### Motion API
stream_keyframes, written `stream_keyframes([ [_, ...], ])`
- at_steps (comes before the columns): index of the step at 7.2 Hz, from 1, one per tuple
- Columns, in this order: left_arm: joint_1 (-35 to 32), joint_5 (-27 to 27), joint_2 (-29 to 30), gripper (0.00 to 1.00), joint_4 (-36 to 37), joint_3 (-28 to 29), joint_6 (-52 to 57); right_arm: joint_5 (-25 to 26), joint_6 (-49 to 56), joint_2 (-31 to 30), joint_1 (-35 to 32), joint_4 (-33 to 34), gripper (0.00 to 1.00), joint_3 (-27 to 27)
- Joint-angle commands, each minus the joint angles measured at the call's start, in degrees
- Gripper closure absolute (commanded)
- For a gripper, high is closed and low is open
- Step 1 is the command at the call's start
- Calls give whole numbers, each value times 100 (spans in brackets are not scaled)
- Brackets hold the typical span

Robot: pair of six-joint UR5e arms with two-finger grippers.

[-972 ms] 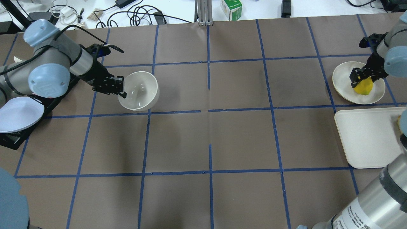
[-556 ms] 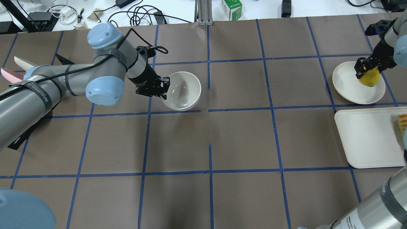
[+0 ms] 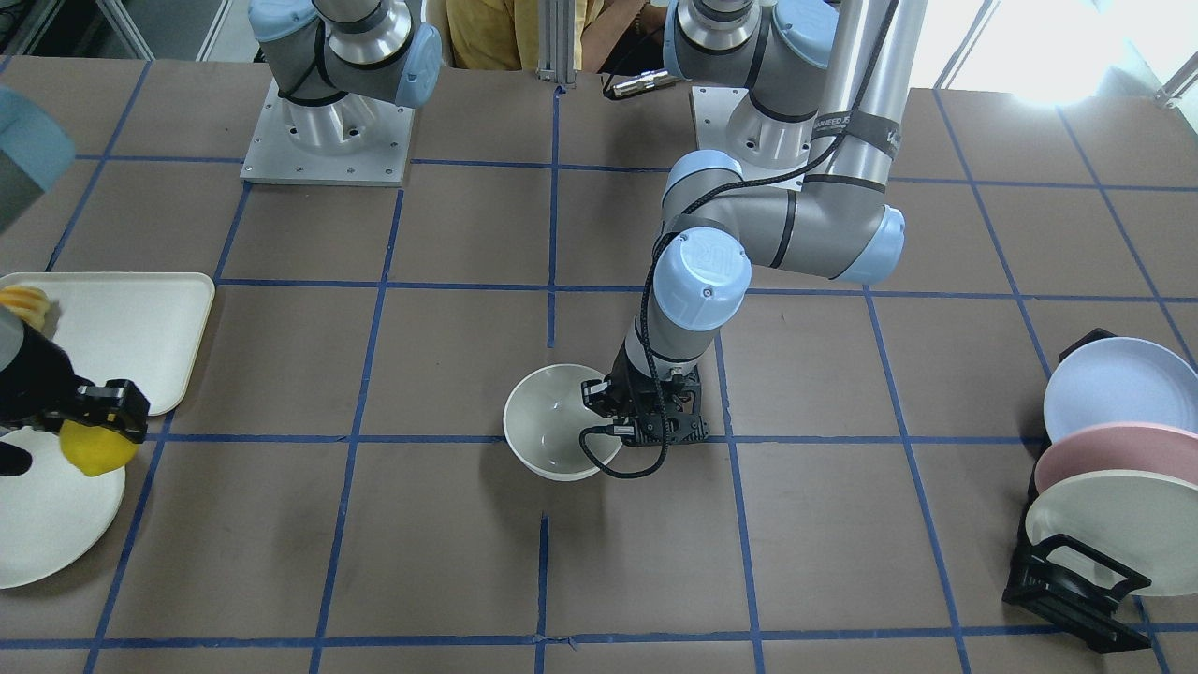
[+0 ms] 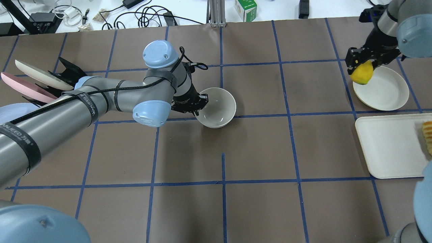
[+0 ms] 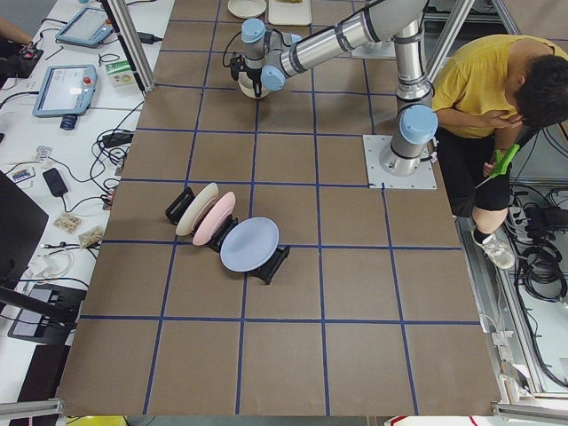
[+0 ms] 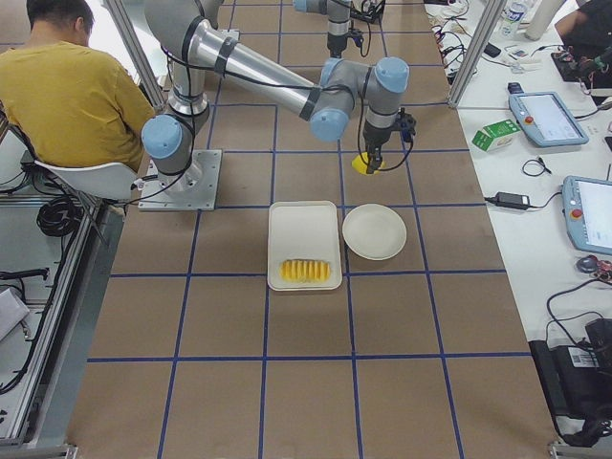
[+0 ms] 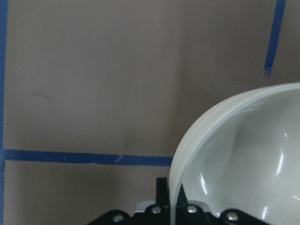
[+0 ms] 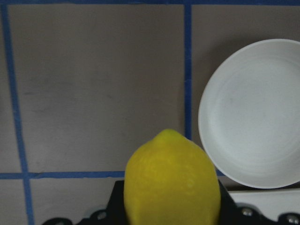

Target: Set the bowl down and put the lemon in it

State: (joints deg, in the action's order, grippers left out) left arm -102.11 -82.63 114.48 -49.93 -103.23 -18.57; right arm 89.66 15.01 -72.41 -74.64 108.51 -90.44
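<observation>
In the left wrist view the bowl (image 7: 243,159) is running off the right and bottom edges. From overhead the wrist is covering much of the left gripper (image 4: 201,100). In the left side view the bowl is looking tiny behind the arm, with maybe only a bit of rim peeking out.

The lemon (image 8: 172,183) is getting cut off at the bottom of the right wrist view. It is hiding the fingers of the right gripper (image 4: 362,65) there.

Overhead, the tray (image 4: 388,148) and the sliced fruit (image 4: 427,136) are slipping off the right edge.
</observation>
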Motion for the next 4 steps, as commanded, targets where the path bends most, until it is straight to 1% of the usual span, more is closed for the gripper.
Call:
stream_keyframes([
  [1,-55,-8,127,66,246,5,-32,-265,-1362,-177,-1003,-103,100,0],
  [2,-37,-25,101,1,264,48,98,-282,-1778,-160,-1461,-68,100,8],
  [3,111,-60,-108,2,273,110,230,-291,-2156,-125,-1770,-59,100,0],
  [4,452,-69,-354,1,126,162,971,-291,-2343,-98,-1956,-15,100,0],
])
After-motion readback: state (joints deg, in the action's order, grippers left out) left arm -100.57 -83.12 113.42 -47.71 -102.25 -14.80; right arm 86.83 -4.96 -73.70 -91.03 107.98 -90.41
